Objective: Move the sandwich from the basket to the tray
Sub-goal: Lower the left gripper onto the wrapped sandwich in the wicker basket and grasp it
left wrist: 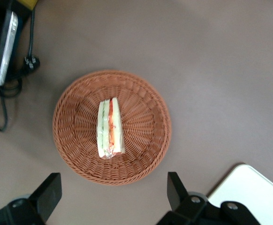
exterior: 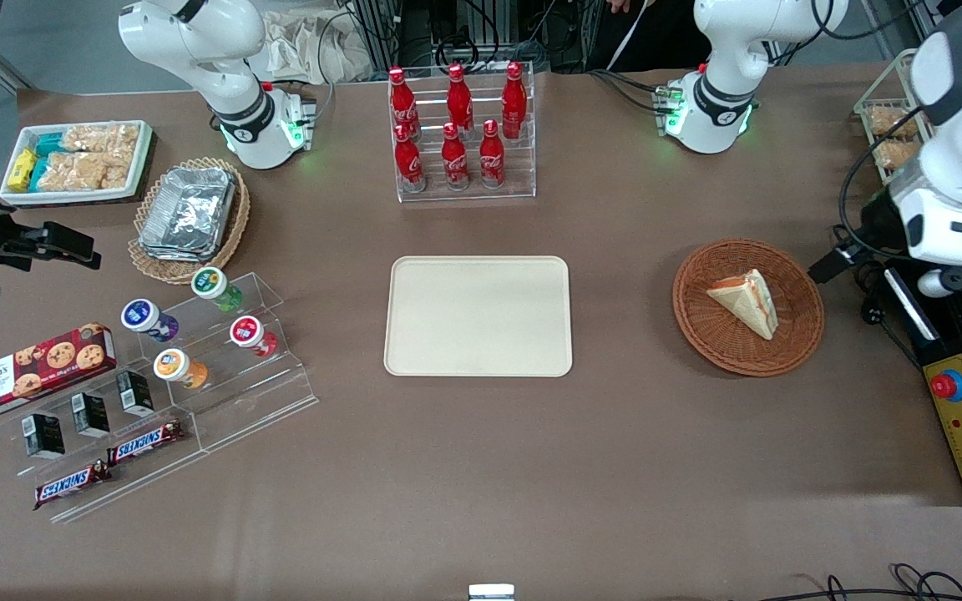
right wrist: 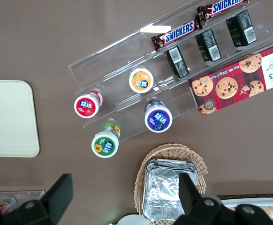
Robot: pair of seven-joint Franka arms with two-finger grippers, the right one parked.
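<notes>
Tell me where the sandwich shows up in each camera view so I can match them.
Front view: the sandwich lies in the basket, toward the working arm's end of the table.
Left wrist view: the sandwich lies in the basket, with the open pincer above.
Right wrist view: not in it.
Shared landmark: the tray, whose corner shows beside the basket.

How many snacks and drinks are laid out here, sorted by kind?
Cola bottles: 6
Yoghurt pots: 4
Snickers bars: 2
Cookie box: 1
Sandwich: 1, in the basket
Small black packs: 3
Total: at least 17
The gripper hangs open above the basket.
</notes>
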